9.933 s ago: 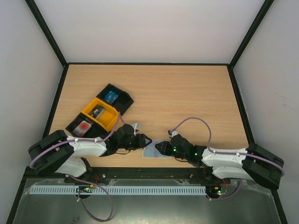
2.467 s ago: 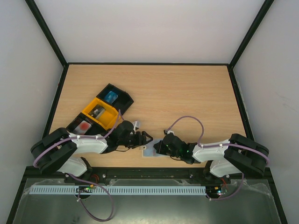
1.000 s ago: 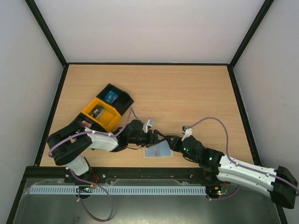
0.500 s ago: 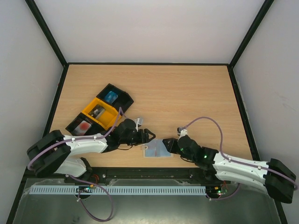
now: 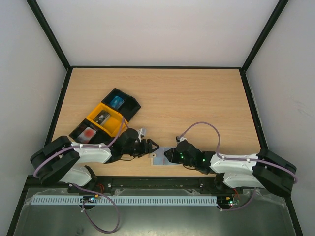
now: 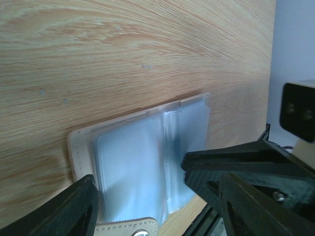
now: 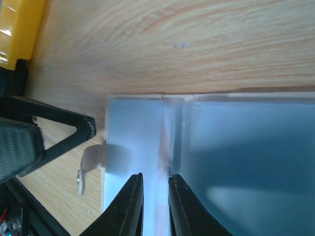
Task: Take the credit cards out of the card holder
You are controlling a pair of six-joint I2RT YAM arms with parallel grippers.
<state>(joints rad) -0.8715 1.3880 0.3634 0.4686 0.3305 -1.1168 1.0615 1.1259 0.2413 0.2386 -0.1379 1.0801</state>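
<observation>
The card holder (image 5: pixel 158 158) lies open and flat at the near edge of the table (image 5: pixel 197 98), between the two arms, with its clear blue leaves facing up. Its tab (image 7: pixel 104 158) points toward the left arm. We judge that it is spread open so that a pocket's mouth can be reached from the side.

A faint reddish line (image 7: pixel 165 147) runs along the middle fold. It may be the edge of one of the credit cards, but we cannot tell.

The right pincer (image 7: pixel 155 176) sits over that fold with its jaws almost closed. It is closing to pinch there but has not yet gripped anything.

The left pincer (image 5: pixel 152 149) is spread wide at the tab end and holds nothing. Its fingers straddle the holder's border, and whether they press on it we cannot tell. We take it to be there to steady the holder while the right arm works.

Well apart, up the left side, stands the black-and-yellow tray (image 5: pixel 115 128). A small red thing (image 5: pixel 88 132) lies in its nearest compartment and is too small to name.
</observation>
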